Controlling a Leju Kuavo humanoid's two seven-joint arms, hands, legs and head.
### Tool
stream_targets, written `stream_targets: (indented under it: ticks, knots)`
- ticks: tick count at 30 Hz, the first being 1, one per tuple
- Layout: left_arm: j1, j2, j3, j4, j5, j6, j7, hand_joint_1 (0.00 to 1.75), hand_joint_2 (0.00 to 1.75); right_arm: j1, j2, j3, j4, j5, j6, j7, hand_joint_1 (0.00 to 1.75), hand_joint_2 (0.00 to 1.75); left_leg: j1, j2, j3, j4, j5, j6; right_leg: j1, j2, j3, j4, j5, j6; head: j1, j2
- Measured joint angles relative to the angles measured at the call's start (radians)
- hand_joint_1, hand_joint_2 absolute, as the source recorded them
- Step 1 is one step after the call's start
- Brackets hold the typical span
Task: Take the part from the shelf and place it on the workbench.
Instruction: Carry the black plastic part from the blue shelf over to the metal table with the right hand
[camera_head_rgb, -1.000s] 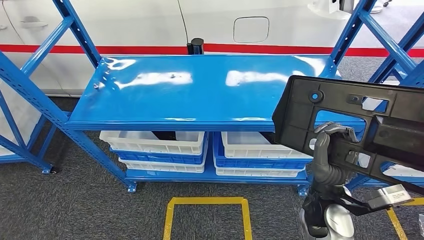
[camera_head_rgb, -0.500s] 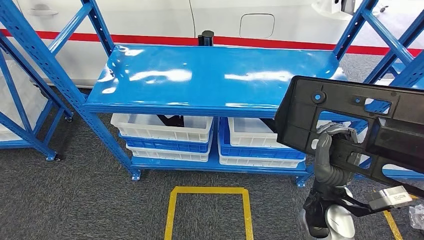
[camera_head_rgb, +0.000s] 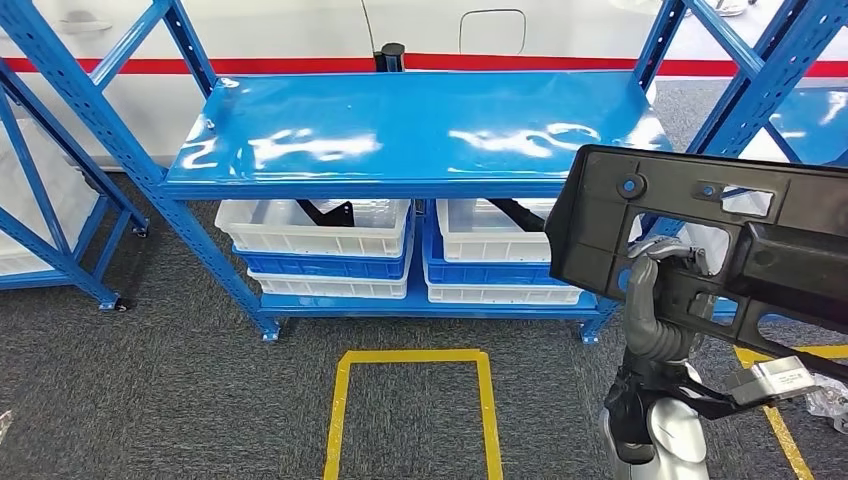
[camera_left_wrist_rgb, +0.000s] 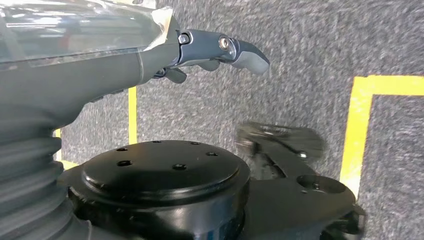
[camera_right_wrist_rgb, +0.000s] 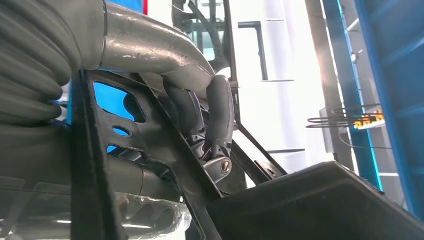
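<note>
1. Since the last frame my head camera has swung, so the blue shelf (camera_head_rgb: 410, 130) sits higher and further left; the part has not shifted in my grip.
2. My right hand (camera_head_rgb: 668, 285) holds the black part (camera_head_rgb: 700, 235), fingers (camera_right_wrist_rgb: 220, 107) curled through an opening, raised right of the shelf.
3. My left hand (camera_left_wrist_rgb: 220, 50) hangs over grey carpet (camera_left_wrist_rgb: 310, 45); it looks empty, fingers partly curled, though I cannot tell for sure.

Right hand (camera_head_rgb: 662, 300) gripped black plastic part (camera_head_rgb: 700, 240), held upright before blue shelf (camera_head_rgb: 400, 130); white bins (camera_head_rgb: 315, 235) on lower tier.
</note>
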Motion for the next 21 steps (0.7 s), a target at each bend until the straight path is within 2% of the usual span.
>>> stream_targets:
  ticks: [1, 2, 3, 4, 5, 6, 7, 9, 10, 11, 12, 14, 15, 16, 17, 18, 19, 20, 21]
  knots:
    - [0.0, 0.004, 0.001, 0.0, 0.001, -0.013, 0.001, 0.0, 1.75, 0.002, 0.0, 0.0, 0.001, 0.0, 0.0, 0.0, 1.75, 1.75, 0.001, -0.001, 0.004, 0.033, -0.005, -0.001, 0.001, 0.0, -0.014, 0.002, 0.01, 0.002, 0.0, 0.0]
    - [0.0, 0.006, 0.002, 0.0, 0.002, -0.025, 0.004, 0.0, 1.75, 0.004, 0.0, 0.0, 0.002, 0.001, 0.001, 0.001, 1.75, 1.75, 0.002, -0.001, 0.025, 0.032, 0.011, -0.001, 0.002, 0.0, -0.028, 0.004, 0.018, 0.004, 0.0, 0.0]
    - [0.001, 0.009, 0.004, 0.0, 0.005, -0.036, 0.006, 0.0, 1.75, 0.005, 0.0, 0.0, 0.002, 0.001, 0.002, 0.002, 1.75, 1.75, 0.003, -0.001, 0.063, -0.006, 0.037, 0.0, 0.002, 0.0, -0.04, 0.007, 0.026, 0.007, -0.001, 0.0]
    - [0.002, 0.012, 0.005, 0.0, 0.009, -0.047, 0.009, 0.0, 1.75, 0.006, 0.0, 0.0, 0.003, 0.002, 0.003, 0.002, 1.75, 1.75, 0.003, -0.001, 0.114, -0.072, 0.057, 0.004, 0.002, 0.0, -0.049, 0.01, 0.033, 0.01, -0.001, 0.0]
    - [0.004, 0.015, 0.007, 0.0, 0.013, -0.058, 0.011, 0.0, 1.75, 0.006, 0.001, 0.0, 0.003, 0.004, 0.005, 0.003, 1.75, 1.75, 0.003, -0.003, 0.165, -0.146, 0.064, 0.008, 0.003, 0.001, -0.057, 0.013, 0.04, 0.016, -0.001, 0.0]
    - [0.005, 0.018, 0.01, 0.0, 0.018, -0.069, 0.012, 0.0, 1.75, 0.006, 0.001, 0.0, 0.003, 0.006, 0.008, 0.004, 1.75, 1.75, 0.0, -0.004, 0.202, -0.204, 0.064, 0.013, 0.004, 0.001, -0.062, 0.013, 0.047, 0.022, 0.0, 0.0]
    - [0.007, 0.021, 0.013, 0.0, 0.023, -0.079, 0.013, 0.0, 1.75, 0.006, 0.001, 0.0, 0.003, 0.008, 0.011, 0.004, 1.75, 1.75, -0.003, -0.006, 0.224, -0.241, 0.059, 0.019, 0.005, 0.0, -0.064, 0.012, 0.055, 0.029, -0.001, 0.0]
    - [0.011, 0.026, 0.02, 0.0, 0.033, -0.094, 0.014, 0.0, 1.75, 0.007, 0.003, 0.0, 0.004, 0.013, 0.016, 0.006, 1.75, 1.75, -0.01, -0.006, 0.22, -0.258, 0.067, 0.035, 0.005, -0.001, -0.068, 0.005, 0.072, 0.044, -0.003, 0.0]
    - [0.014, 0.029, 0.023, 0.0, 0.037, -0.099, 0.015, 0.0, 1.75, 0.008, 0.004, 0.001, 0.004, 0.015, 0.019, 0.007, 1.75, 1.75, -0.01, -0.003, 0.213, -0.263, 0.078, 0.043, 0.004, -0.001, -0.073, 0.006, 0.072, 0.049, -0.005, 0.0]
    - [0.016, 0.033, 0.026, -0.001, 0.042, -0.104, 0.016, 0.0, 1.75, 0.009, 0.005, 0.001, 0.004, 0.016, 0.02, 0.008, 1.75, 1.75, -0.009, 0.0, 0.203, -0.267, 0.092, 0.053, 0.005, 0.0, -0.085, 0.019, 0.057, 0.048, -0.004, 0.0]
    - [0.017, 0.036, 0.03, -0.002, 0.046, -0.109, 0.017, 0.0, 1.75, 0.01, 0.005, 0.001, 0.005, 0.017, 0.022, 0.009, 1.75, 1.75, -0.008, 0.003, 0.191, -0.272, 0.106, 0.06, 0.006, 0.001, -0.1, 0.049, 0.025, 0.043, -0.002, 0.0]
    - [0.017, 0.045, 0.037, -0.004, 0.051, -0.122, 0.021, 0.0, 1.75, 0.01, 0.004, 0.0, 0.006, 0.019, 0.027, 0.012, 1.75, 1.75, -0.009, 0.006, 0.163, -0.274, 0.128, 0.069, 0.006, 0.001, -0.136, 0.166, -0.063, 0.031, 0.002, 0.0]
    - [0.018, 0.05, 0.04, -0.005, 0.052, -0.127, 0.024, 0.0, 1.75, 0.011, 0.003, 0.0, 0.006, 0.019, 0.032, 0.013, 1.75, 1.75, -0.01, 0.007, 0.148, -0.273, 0.138, 0.068, 0.005, 0.001, -0.148, 0.232, -0.09, 0.032, 0.003, 0.0]
    - [0.018, 0.056, 0.043, -0.005, 0.053, -0.131, 0.028, 0.0, 1.75, 0.013, 0.002, 0.0, 0.006, 0.018, 0.036, 0.015, 1.75, 1.75, -0.011, 0.011, 0.135, -0.273, 0.147, 0.069, 0.005, 0.001, -0.152, 0.28, -0.095, 0.039, 0.003, 0.0]
    - [0.018, 0.061, 0.045, -0.005, 0.055, -0.132, 0.032, 0.0, 1.75, 0.015, 0.001, 0.0, 0.006, 0.016, 0.041, 0.016, 1.75, 1.75, -0.012, 0.015, 0.122, -0.271, 0.155, 0.068, 0.005, 0.001, -0.141, 0.298, -0.08, 0.051, 0.003, 0.0]
    - [0.018, 0.065, 0.047, -0.005, 0.057, -0.133, 0.036, 0.0, 1.75, 0.016, -0.001, -0.001, 0.006, 0.015, 0.046, 0.018, 1.75, 1.75, -0.011, 0.02, 0.112, -0.27, 0.163, 0.066, 0.005, -0.001, -0.114, 0.279, -0.055, 0.063, 0.004, 0.0]
    - [0.017, 0.07, 0.048, -0.005, 0.06, -0.132, 0.04, 0.0, 1.75, 0.017, -0.002, -0.002, 0.006, 0.012, 0.051, 0.019, 1.75, 1.75, -0.011, 0.027, 0.104, -0.267, 0.168, 0.064, 0.005, -0.011, -0.067, 0.219, -0.033, 0.071, 0.004, 0.0]
    - [0.018, 0.075, 0.05, -0.006, 0.061, -0.13, 0.044, 0.0, 1.75, 0.017, -0.003, -0.002, 0.006, 0.01, 0.055, 0.02, 1.75, 1.75, -0.013, 0.033, 0.098, -0.263, 0.172, 0.06, 0.007, -0.03, -0.01, 0.139, -0.025, 0.074, 0.006, 0.0]
    - [0.019, 0.079, 0.051, -0.006, 0.062, -0.128, 0.048, 0.0, 1.75, 0.017, -0.004, -0.002, 0.005, 0.008, 0.059, 0.02, 1.75, 1.75, -0.015, 0.04, 0.095, -0.26, 0.176, 0.055, 0.012, -0.046, 0.04, 0.061, -0.029, 0.068, 0.005, 0.0]
